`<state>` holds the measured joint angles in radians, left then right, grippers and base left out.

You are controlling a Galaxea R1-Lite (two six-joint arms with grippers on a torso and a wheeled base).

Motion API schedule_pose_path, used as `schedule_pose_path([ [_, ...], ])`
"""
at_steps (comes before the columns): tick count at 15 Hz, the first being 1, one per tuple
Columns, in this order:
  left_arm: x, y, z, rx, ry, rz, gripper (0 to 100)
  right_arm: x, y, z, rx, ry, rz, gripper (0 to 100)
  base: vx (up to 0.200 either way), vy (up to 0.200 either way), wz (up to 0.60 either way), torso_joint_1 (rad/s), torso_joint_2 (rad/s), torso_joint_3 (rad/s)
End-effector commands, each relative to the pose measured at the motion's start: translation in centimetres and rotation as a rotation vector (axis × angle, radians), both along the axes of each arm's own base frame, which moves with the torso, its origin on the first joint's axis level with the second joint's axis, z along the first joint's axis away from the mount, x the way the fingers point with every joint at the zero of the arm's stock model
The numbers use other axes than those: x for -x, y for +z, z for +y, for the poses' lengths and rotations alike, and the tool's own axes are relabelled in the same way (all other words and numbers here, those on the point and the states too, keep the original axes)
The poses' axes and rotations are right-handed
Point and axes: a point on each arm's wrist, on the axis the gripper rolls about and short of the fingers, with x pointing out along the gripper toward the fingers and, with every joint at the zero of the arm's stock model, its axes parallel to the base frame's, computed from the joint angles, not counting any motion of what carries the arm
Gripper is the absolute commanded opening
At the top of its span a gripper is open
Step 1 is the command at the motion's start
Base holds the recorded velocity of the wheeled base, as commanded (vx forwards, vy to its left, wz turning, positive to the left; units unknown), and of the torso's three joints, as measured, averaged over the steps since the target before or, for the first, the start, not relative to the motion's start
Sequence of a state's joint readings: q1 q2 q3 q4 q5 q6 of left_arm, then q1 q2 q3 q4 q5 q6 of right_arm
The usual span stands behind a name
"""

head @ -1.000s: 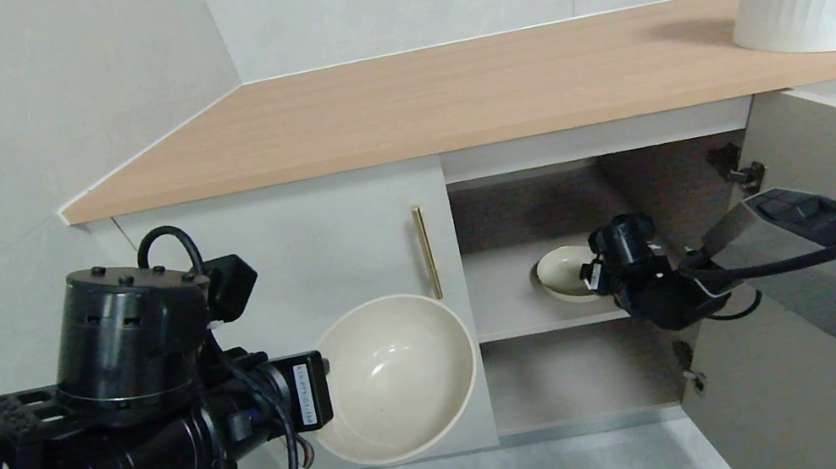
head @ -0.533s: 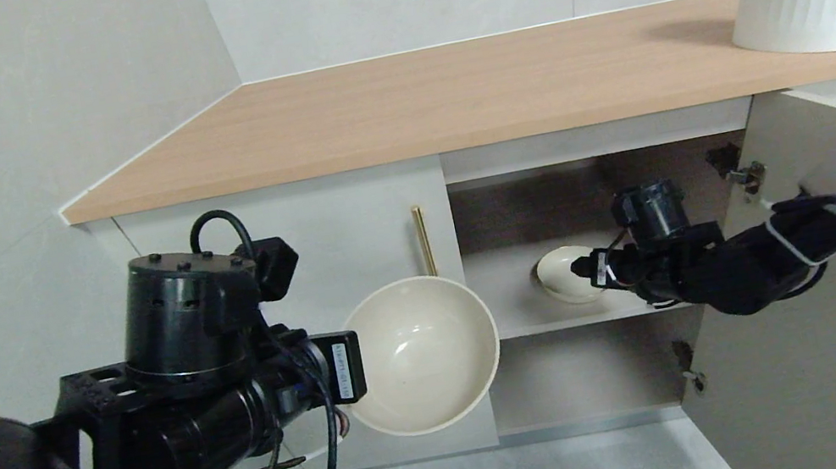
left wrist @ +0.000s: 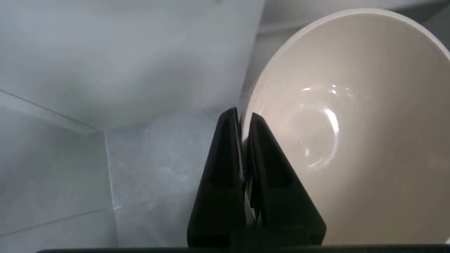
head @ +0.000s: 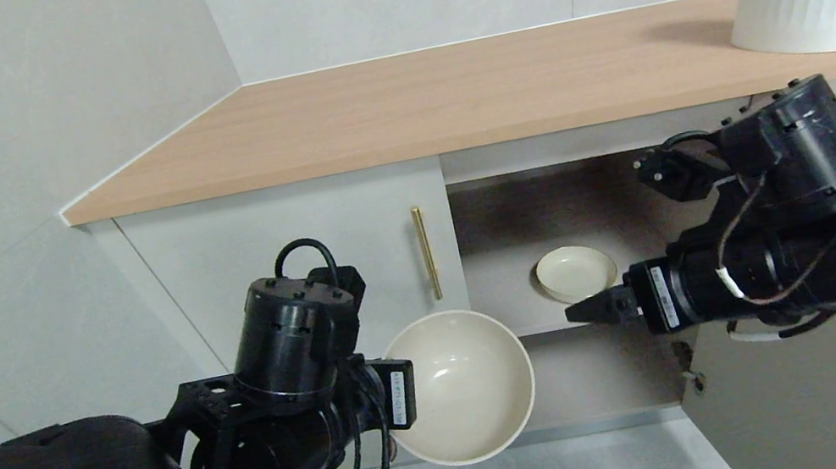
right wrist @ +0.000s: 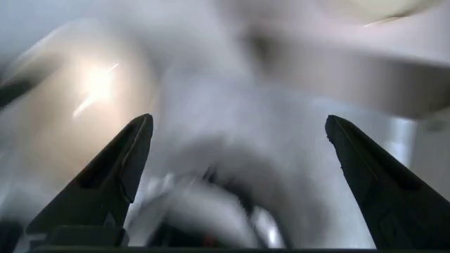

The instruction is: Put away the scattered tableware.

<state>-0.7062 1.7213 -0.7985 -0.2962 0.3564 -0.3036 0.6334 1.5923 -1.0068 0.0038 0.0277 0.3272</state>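
Cabinet (head: 315, 235): centre frame, right half open.
Big bowl (head: 466, 385): lower centre; your left gripper (left wrist: 244, 123) clamped on its rim.
Small dish (head: 575, 273): on shelf inside cabinet, right of centre.
Your right gripper (head: 582, 311): spread wide, empty, just below dish.

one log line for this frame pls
left gripper shut on large bowl rim, by closed door | right gripper open, empty, before cabinet shelf | small dish on shelf | large bowl not yet shelved
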Motion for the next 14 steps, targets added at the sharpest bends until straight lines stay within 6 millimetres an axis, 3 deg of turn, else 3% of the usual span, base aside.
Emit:
schedule_pose_path([
  [1, 0.5, -0.1, -0.6, -0.011, -0.013, -0.003, 0, 3.3, 1.3, 0.6, -0.022, 0.101, -0.036, 100, 0.0, 0.0, 0.0, 0.0, 0.0, 0.0],
  [4, 1.3, 0.0, -1.3, -0.025, -0.022, -0.019, 0, 3.5, -1.0, 2.8, 0.032, 0.162, 0.029, 100, 0.0, 0.0, 0.0, 0.0, 0.0, 0.0],
  [6, 1.6, 0.0, -1.6, -0.026, -0.031, -0.022, 0, 2.3, -3.1, 4.1, 0.069, 0.162, 0.08, 100, 0.0, 0.0, 0.0, 0.0, 0.0, 0.0],
  [9, 2.3, 0.1, -1.9, -0.026, -0.054, -0.024, 0, 1.1, -4.7, 5.2, 0.087, 0.123, 0.066, 100, 0.0, 0.0, 0.0, 0.0, 0.0, 0.0],
  [14, 2.7, 0.5, -1.9, -0.02, -0.058, -0.038, 0, 0.6, -4.7, 5.5, 0.046, 0.079, 0.046, 100, 0.0, 0.0, 0.0, 0.0, 0.0, 0.0],
])
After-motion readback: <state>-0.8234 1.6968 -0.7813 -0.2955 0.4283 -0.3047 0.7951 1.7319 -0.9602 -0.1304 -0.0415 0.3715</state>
